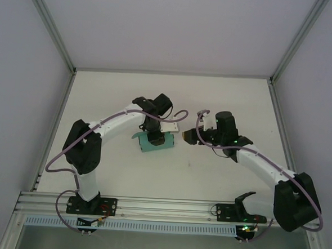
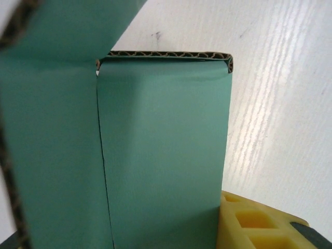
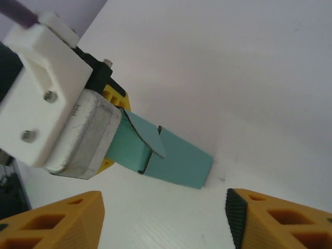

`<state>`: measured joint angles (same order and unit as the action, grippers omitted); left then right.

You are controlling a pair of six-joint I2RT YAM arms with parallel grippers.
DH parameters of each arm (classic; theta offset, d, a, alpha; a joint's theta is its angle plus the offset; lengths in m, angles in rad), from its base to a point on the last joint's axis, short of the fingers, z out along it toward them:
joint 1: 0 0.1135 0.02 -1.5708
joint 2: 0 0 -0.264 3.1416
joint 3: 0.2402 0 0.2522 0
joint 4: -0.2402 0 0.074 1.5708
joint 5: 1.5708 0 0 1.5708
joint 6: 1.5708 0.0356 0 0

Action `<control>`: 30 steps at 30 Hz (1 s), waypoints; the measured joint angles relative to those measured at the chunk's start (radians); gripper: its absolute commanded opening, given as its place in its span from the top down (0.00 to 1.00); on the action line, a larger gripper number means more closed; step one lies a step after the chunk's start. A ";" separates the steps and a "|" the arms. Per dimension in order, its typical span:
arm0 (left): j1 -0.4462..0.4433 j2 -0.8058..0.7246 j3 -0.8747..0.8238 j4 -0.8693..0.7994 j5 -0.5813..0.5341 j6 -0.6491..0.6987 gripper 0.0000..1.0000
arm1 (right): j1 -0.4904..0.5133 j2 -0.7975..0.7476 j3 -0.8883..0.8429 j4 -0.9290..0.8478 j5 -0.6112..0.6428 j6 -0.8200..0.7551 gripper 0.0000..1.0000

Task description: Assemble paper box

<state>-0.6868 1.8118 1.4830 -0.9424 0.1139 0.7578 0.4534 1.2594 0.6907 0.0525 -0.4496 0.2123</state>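
Left fingers [image 2: 259, 223] clamped on teal-green paper box [image 1: 163, 146], above mid tabletop [image 1: 224, 100], thin corrugated card w/ brown fluted edges, partly folded into flat rect. shape, one flap angled loose, free end up off tabletop, right fingers [image 3: 270, 218] apart, empty, just right of box.

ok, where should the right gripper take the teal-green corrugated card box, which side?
Probably the free end of the teal-green corrugated card box, approached from the robot's right. The left gripper clamps the other end, and the free end is flat and thin, facing the open right gripper. Avoid the loose flap.
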 measured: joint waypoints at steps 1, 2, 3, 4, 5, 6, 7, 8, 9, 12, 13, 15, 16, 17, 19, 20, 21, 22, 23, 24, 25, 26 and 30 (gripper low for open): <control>0.000 -0.005 -0.003 0.003 0.011 0.003 0.64 | 0.002 0.020 -0.002 0.023 -0.014 -0.017 0.48; 0.000 -0.007 -0.005 0.006 0.023 0.005 0.64 | 0.006 0.037 -0.005 0.042 -0.026 -0.027 0.49; 0.000 -0.008 -0.005 0.008 0.032 0.010 0.65 | 0.009 0.054 -0.009 0.066 -0.039 -0.039 0.49; 0.000 -0.008 -0.005 0.010 0.038 0.010 0.65 | 0.012 0.067 -0.013 0.090 -0.050 -0.044 0.50; 0.000 -0.008 -0.005 0.010 0.043 0.013 0.65 | 0.014 0.078 -0.019 0.118 -0.061 -0.049 0.51; 0.001 -0.008 -0.005 0.010 0.049 0.015 0.65 | 0.017 0.088 -0.024 0.144 -0.069 -0.051 0.51; 0.001 -0.007 -0.005 0.010 0.053 0.018 0.65 | 0.019 0.096 -0.028 0.165 -0.077 -0.055 0.53; 0.002 -0.007 -0.005 0.010 0.054 0.018 0.65 | 0.021 0.102 -0.031 0.183 -0.083 -0.060 0.54; 0.003 -0.007 -0.005 0.010 0.058 0.018 0.66 | 0.020 0.108 -0.035 0.204 -0.087 -0.066 0.54; 0.010 -0.006 -0.005 0.010 0.066 0.017 0.65 | 0.019 0.129 -0.037 0.251 -0.105 -0.073 0.60; 0.011 -0.006 -0.004 0.009 0.068 0.017 0.65 | 0.019 0.139 -0.037 0.266 -0.112 -0.073 0.60; 0.014 -0.006 -0.003 0.008 0.072 0.017 0.65 | 0.019 0.163 -0.037 0.298 -0.124 -0.075 0.61; 0.015 -0.006 -0.003 0.007 0.073 0.017 0.65 | 0.019 0.175 -0.037 0.311 -0.129 -0.075 0.62; 0.015 -0.005 -0.003 0.007 0.077 0.018 0.65 | 0.021 0.189 -0.037 0.325 -0.132 -0.076 0.64; 0.014 0.000 0.002 0.004 0.082 0.021 0.65 | 0.028 0.211 -0.037 0.349 -0.132 -0.075 0.64; 0.014 0.002 0.005 0.002 0.085 0.022 0.65 | 0.031 0.220 -0.037 0.361 -0.131 -0.075 0.65; 0.014 0.005 0.008 0.000 0.088 0.023 0.65 | 0.034 0.229 -0.037 0.374 -0.131 -0.076 0.66; 0.014 0.006 0.009 0.000 0.090 0.024 0.65 | 0.034 0.234 -0.037 0.382 -0.131 -0.076 0.70; 0.014 0.007 0.010 0.000 0.092 0.024 0.65 | 0.035 0.238 -0.037 0.396 -0.130 -0.076 0.73; 0.014 0.007 0.010 0.000 0.096 0.025 0.64 | 0.037 0.243 -0.037 0.414 -0.130 -0.077 0.79; 0.014 0.007 0.010 0.000 0.098 0.024 0.63 | 0.039 0.245 -0.037 0.427 -0.129 -0.078 0.84; 0.014 0.007 0.010 0.000 0.098 0.024 0.62 | 0.040 0.247 -0.038 0.440 -0.128 -0.077 0.89; 0.014 0.007 0.010 0.003 0.093 0.019 0.54 | 0.047 0.247 -0.043 0.459 -0.119 -0.099 0.99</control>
<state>-0.6724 1.8187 1.4929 -0.9398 0.2073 0.7773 0.5007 1.5063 0.6472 0.5117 -0.5690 0.1131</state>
